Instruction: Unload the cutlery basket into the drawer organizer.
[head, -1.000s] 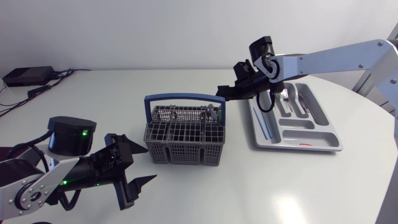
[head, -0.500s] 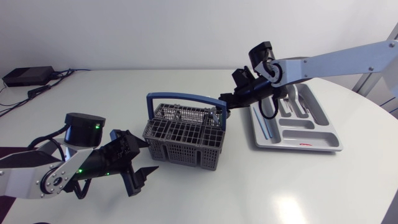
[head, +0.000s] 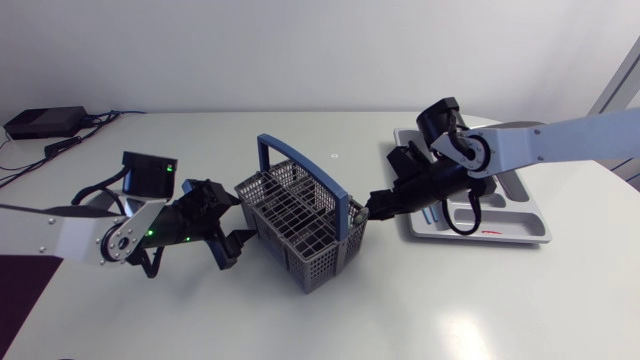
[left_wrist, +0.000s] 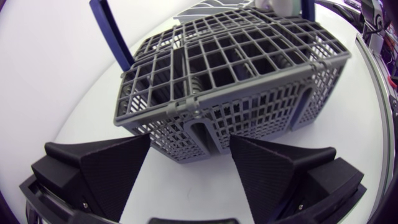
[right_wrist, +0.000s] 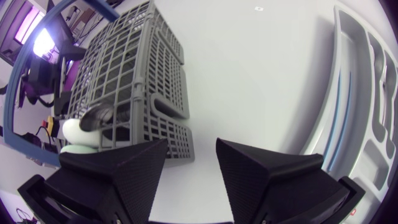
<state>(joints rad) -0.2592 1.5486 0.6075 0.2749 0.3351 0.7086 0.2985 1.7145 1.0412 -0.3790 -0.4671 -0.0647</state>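
The grey mesh cutlery basket (head: 300, 225) with a blue handle (head: 285, 160) stands at mid-table, turned corner-on. My left gripper (head: 238, 217) is open, right at the basket's left corner, which sits just ahead between its wide fingers (left_wrist: 273, 168). My right gripper (head: 368, 208) is at the basket's right corner. In the right wrist view its fingers (right_wrist: 124, 168) stand partly apart, with the basket (right_wrist: 134, 81) beside one of them and bare table in the gap. A metal piece with a white and pale green handle (right_wrist: 79, 134) lies in the basket. The grey drawer organizer (head: 520, 215) is behind the right arm.
A black box with cables (head: 45, 122) lies at the table's far left corner. The organizer (right_wrist: 367, 93) has several long compartments and a small red mark (head: 490, 233) on its front rim. The table's round edge curves along the right and front.
The basket has swung round corner-on and shifted toward the front. My left gripper came up to its left corner. My right gripper moved forward to its right corner, fingers narrower.
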